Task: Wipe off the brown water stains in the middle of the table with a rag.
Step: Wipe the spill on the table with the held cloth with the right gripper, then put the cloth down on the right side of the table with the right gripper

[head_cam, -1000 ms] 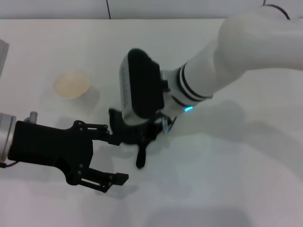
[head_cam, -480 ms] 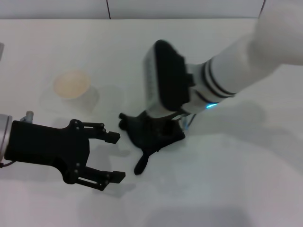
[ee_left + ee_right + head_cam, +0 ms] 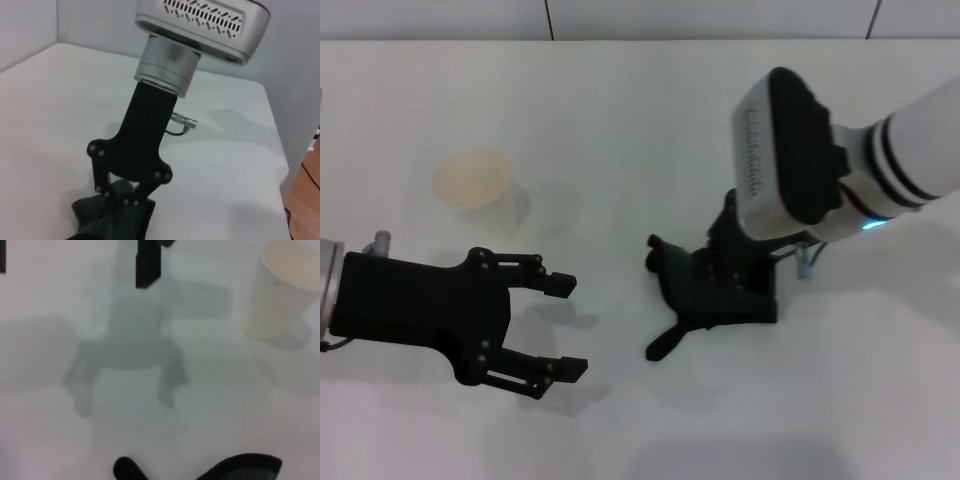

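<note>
The dark rag (image 3: 692, 292) lies bunched on the white table (image 3: 620, 110), right of centre, with its narrow tail (image 3: 663, 345) trailing toward the front. My right gripper (image 3: 740, 285) presses down into the rag's right side, shut on it. The left wrist view shows the same grip: the right gripper (image 3: 125, 200) sunk into the rag (image 3: 107, 222). The rag's edge (image 3: 242, 467) fills the rim of the right wrist view. My left gripper (image 3: 567, 327) hovers open at the front left, well apart from the rag. No brown water stains show; they are hidden or out of view.
A pale cream cup (image 3: 472, 178) stands at the back left, also seen as the cup (image 3: 287, 290) in the right wrist view. One finger of the left gripper (image 3: 148, 260) and its shadow show there too. The table's edge (image 3: 277, 150) drops off beyond the right arm.
My right arm has slid to the right across the table, dragging the rag from the centre to right of centre. The left gripper has stayed in place, open.
</note>
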Tool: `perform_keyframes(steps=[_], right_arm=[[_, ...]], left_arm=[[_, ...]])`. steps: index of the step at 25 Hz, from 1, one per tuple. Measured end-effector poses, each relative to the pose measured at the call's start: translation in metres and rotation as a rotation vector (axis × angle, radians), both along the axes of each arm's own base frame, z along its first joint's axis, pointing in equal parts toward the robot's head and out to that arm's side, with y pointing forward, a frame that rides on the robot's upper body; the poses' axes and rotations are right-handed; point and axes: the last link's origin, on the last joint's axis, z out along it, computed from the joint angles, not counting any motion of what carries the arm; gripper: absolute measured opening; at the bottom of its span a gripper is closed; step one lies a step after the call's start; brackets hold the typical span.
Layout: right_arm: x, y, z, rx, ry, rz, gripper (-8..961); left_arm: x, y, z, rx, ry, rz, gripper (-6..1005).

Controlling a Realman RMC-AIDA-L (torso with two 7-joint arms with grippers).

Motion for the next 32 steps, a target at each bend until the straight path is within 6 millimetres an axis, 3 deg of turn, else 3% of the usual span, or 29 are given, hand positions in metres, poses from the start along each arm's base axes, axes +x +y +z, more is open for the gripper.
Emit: perform_keyframes(steps=[10,17,28,32], right_arm=[[0.022,0.001,0.027,0.006,0.031,-0.097,110],[0.022,-0.005,0.044,-0.016,0.145,-0.115,128],[0.064,-0.02,0.107,-0.034,0.373,-0.203,549],[0.075,-0.03,0.121,-0.065,0.46,-0.215,548]], left_arm=[[-0.003,0.003,0.0,0.018,-0.017,0.01,875],[-0.005,0.003,0.003,0.046,-0.049,0.003,875],[-0.014,0.004,0.012,0.098,-0.092,-0.001,875],[-0.016,0.004,0.012,0.1,-0.092,-0.002,875]])
